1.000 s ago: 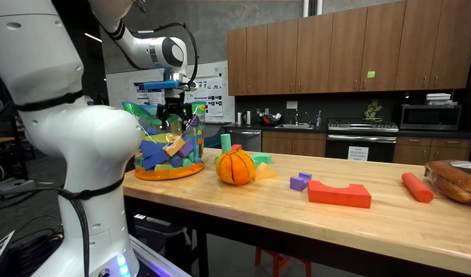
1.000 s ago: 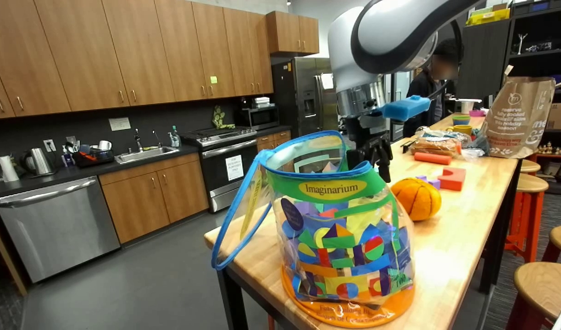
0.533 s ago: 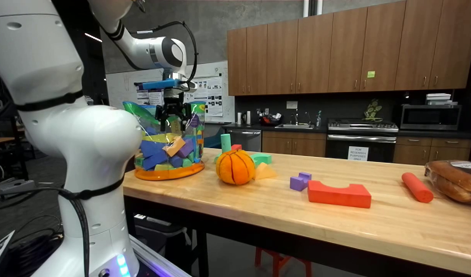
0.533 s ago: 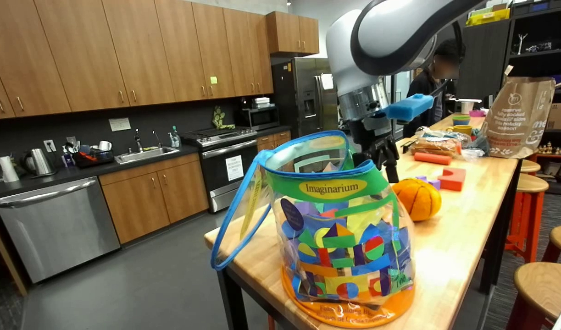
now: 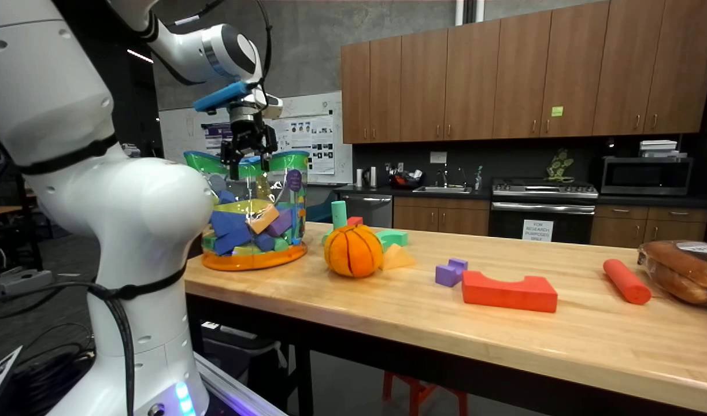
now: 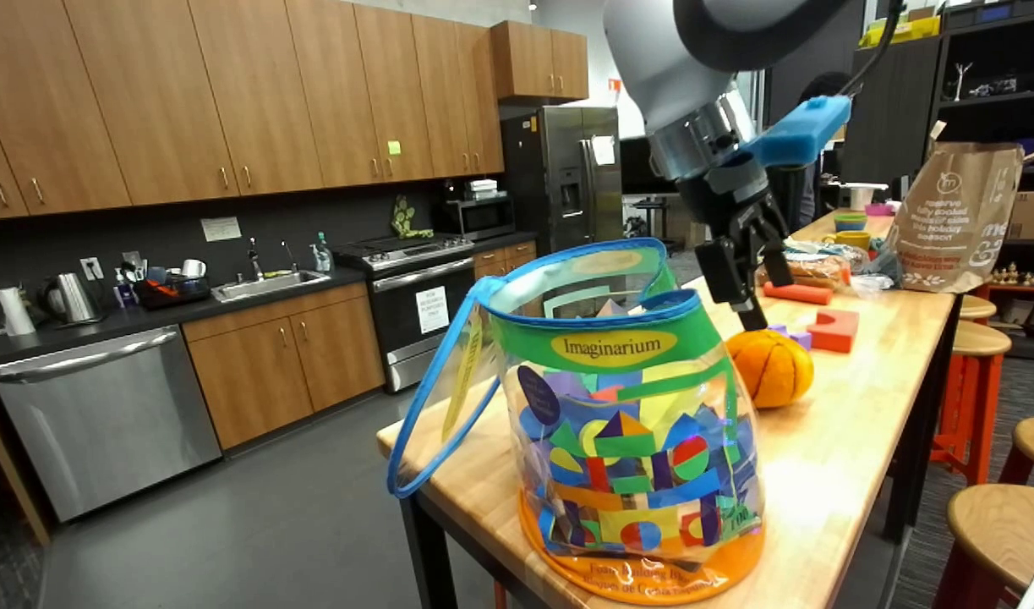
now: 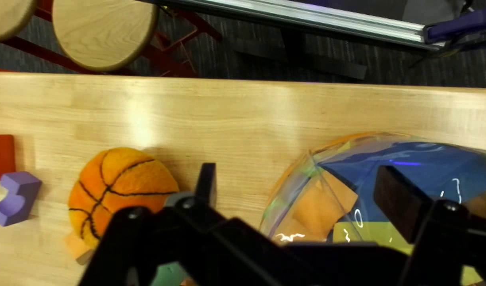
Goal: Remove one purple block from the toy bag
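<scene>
The task looks undone, as far as the pictures show: a purple block (image 5: 280, 223) lies inside the bag (image 6: 614, 347), on the right of the heap (image 5: 230, 228), touching or just beside an orange block (image 5: 262, 219). A notched purple piece (image 7: 21, 196) sits on the table (image 5: 388, 300), touching or just beside a red block (image 5: 509, 293); whether it comes from the bag is not clear, so it hardly counts. By my judgement the whole job is left: bring the claw (image 5: 250, 169) over the mouth, lower it, grip the block, lift it out.

The claw's fingers (image 7: 206, 180) stand wide apart, with nothing held between them. In the wrist view the one on the left shows over tabletop between the orange ball (image 7: 121, 172) and the bag, the one on the right over the bag itself. The arm (image 5: 145, 202) arches in from above; in an exterior view the wrist (image 6: 703, 135) leans, so the claw points down and right, on the far side of the rim (image 6: 567, 323) toward the ball, not inside the bag. How high its tips stand against the rim is hard to tell.
</scene>
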